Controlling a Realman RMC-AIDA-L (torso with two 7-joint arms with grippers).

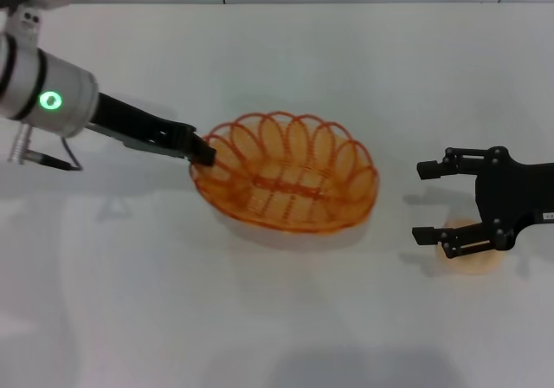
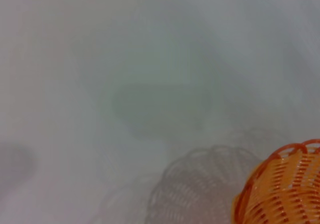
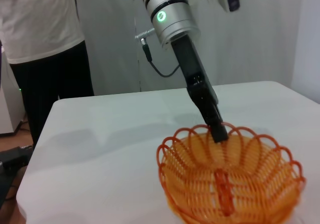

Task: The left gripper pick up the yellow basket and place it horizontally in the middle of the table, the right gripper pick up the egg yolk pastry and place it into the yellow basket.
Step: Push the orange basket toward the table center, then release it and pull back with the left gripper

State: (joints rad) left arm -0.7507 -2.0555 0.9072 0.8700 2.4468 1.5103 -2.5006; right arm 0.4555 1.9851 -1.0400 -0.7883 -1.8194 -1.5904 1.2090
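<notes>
Head view: the left gripper [image 1: 203,151] pinches the scalloped rim of the orange basket [image 1: 286,184] mid-table [image 1: 277,319]. The right gripper [image 1: 426,202] hangs spread directly over the egg yolk pastry [image 1: 472,254], bare tabletop between it and the basket.

Left wrist view: only the basket's edge [image 2: 282,189] shows.

Right wrist view: the left gripper [image 3: 218,132] clamps the basket's far rim [image 3: 230,184].

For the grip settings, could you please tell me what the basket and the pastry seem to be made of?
The basket looks like glossy orange plastic or coated wire, woven in see-through loops. The pastry seems a soft, matte baked dough, though the right tool partly hides it.

Glossy woven plastic orange basket [image 1: 286,176] on smooth matt table [image 1: 130,275].
</notes>
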